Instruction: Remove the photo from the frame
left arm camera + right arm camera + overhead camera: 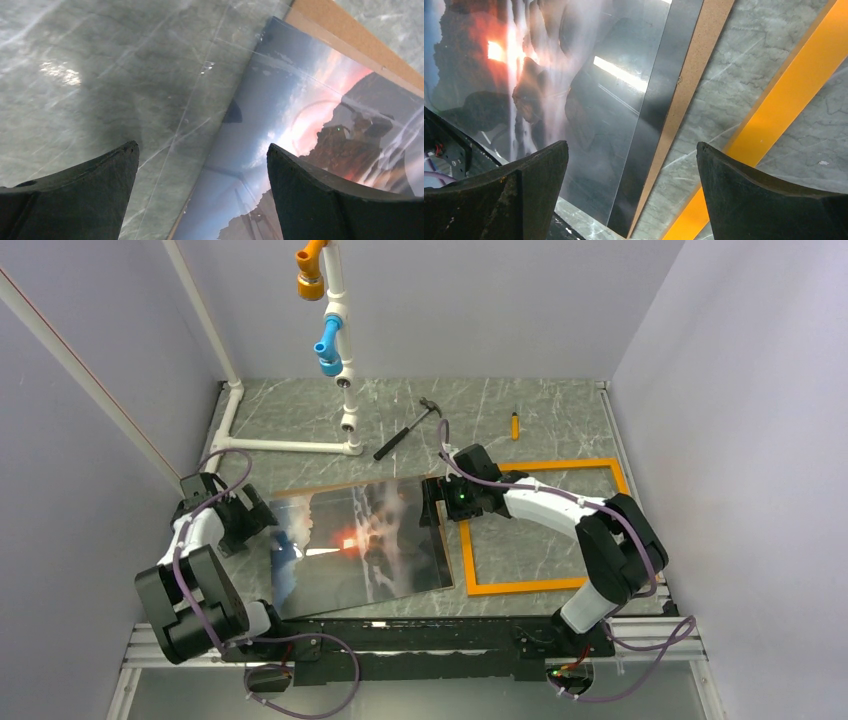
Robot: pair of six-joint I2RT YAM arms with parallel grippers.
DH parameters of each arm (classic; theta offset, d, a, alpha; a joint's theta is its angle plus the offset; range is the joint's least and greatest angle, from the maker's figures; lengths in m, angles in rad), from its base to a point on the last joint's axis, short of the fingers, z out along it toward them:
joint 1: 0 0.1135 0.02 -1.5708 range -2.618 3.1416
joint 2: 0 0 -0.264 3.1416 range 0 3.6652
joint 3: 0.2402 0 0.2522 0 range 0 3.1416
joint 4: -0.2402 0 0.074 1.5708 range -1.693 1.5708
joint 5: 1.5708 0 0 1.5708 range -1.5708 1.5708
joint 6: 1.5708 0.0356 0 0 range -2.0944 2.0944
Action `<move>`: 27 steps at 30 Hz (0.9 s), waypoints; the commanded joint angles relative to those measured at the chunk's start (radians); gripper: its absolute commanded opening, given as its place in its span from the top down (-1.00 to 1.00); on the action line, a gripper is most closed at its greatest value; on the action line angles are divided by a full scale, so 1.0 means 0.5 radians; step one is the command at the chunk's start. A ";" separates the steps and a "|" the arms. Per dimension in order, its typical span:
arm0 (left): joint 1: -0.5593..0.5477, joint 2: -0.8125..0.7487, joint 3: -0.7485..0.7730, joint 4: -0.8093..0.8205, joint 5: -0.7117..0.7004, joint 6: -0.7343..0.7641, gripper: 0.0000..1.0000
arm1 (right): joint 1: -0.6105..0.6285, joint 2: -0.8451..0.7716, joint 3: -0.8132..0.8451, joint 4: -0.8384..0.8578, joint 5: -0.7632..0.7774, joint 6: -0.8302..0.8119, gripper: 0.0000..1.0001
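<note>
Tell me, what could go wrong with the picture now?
The right tool hangs open over the edge of the photo; dipping lower, it might scratch the print. The clear sheet lies shifted off the photo, so a nudge from the left tool could slide it further. The frame lies close, easy to bump.
</note>
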 commanded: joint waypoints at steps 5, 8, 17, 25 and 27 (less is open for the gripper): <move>0.014 0.132 0.008 0.136 0.525 0.084 -0.99 | -0.018 0.018 0.090 0.040 0.077 -0.064 -0.99; 0.013 0.094 -0.039 0.182 0.544 0.009 -0.99 | -0.052 0.040 0.081 0.054 0.055 -0.043 -0.99; -0.010 0.065 -0.080 0.185 0.588 -0.008 -0.99 | -0.074 0.175 0.130 0.093 -0.011 0.065 -0.99; -0.027 0.078 -0.081 0.227 0.620 -0.060 -0.99 | -0.066 0.289 0.130 0.103 0.054 0.167 -0.99; -0.041 0.073 -0.091 0.237 0.610 -0.103 -0.99 | -0.064 0.300 0.122 0.092 0.097 0.163 -0.99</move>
